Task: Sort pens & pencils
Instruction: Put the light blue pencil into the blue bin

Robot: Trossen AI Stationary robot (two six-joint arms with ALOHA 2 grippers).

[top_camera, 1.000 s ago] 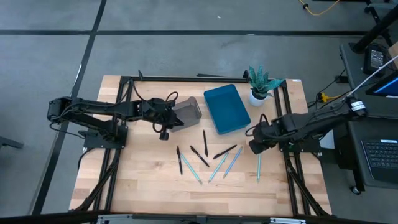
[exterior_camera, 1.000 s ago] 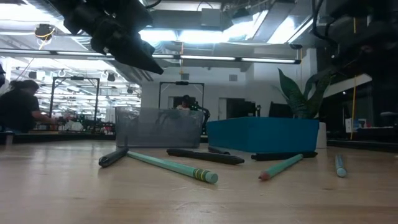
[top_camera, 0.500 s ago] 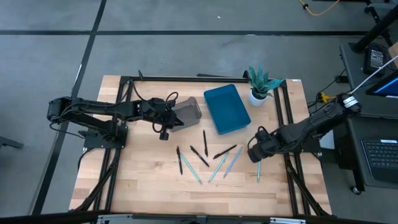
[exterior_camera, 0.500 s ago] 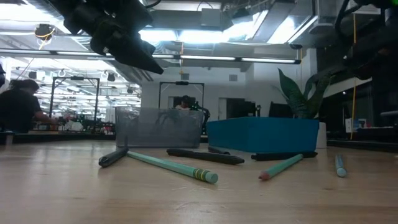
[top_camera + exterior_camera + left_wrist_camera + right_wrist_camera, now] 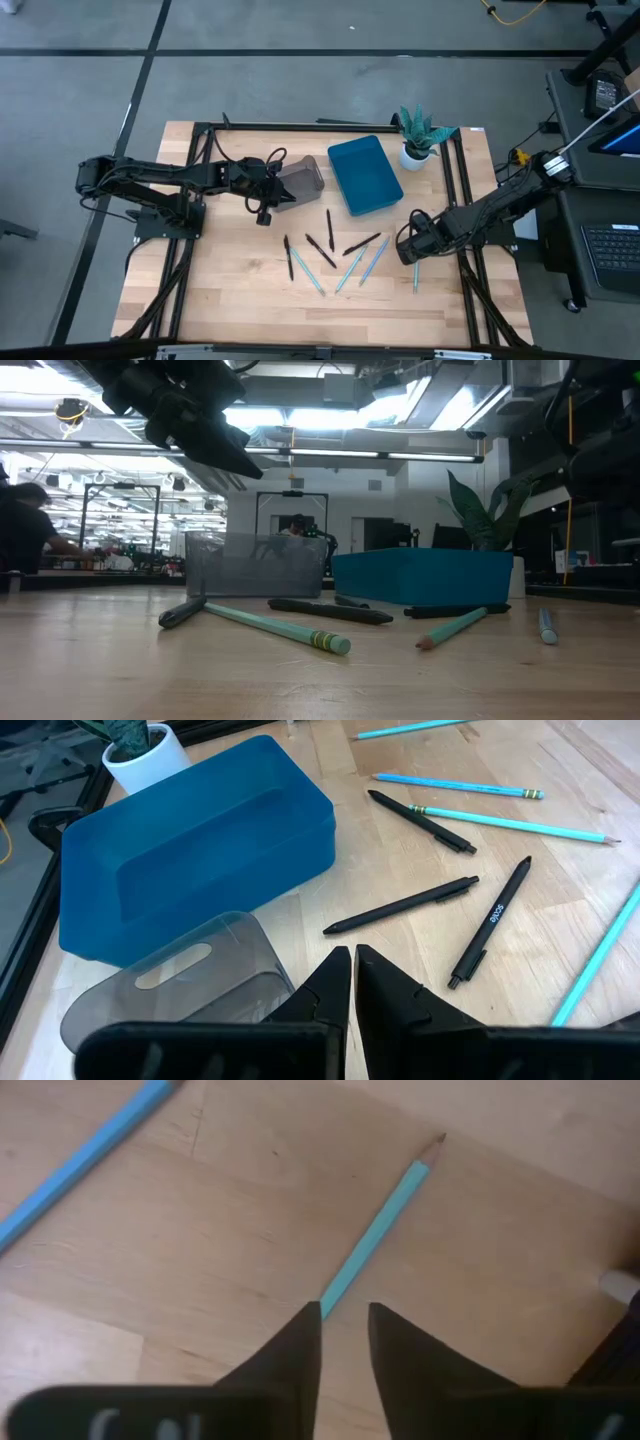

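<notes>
Several black sticks [image 5: 322,249] and several longer light blue ones [image 5: 350,268] lie flat on the wooden table's middle. One more light blue pencil [image 5: 416,271] lies apart, to their right. My right gripper [image 5: 408,249] hovers over that pencil's far end, fingers a narrow gap apart. In the right wrist view the pencil [image 5: 378,1230] runs up to my right gripper [image 5: 343,1315]. My left gripper [image 5: 281,192] is shut and hangs beside the grey container [image 5: 302,180]. Above the table in the low view is my left gripper [image 5: 243,464].
A blue tray [image 5: 363,174] lies at the table's far middle. Beside it on the right stands a potted plant [image 5: 420,138]. The clear grey container [image 5: 190,980] stands upright just ahead of my left gripper [image 5: 352,958]. Bare wood [image 5: 230,285] lies near the front edge.
My right gripper has moved toward the table's near edge, to the far end of the rightmost light blue pencil. No stick has moved.
</notes>
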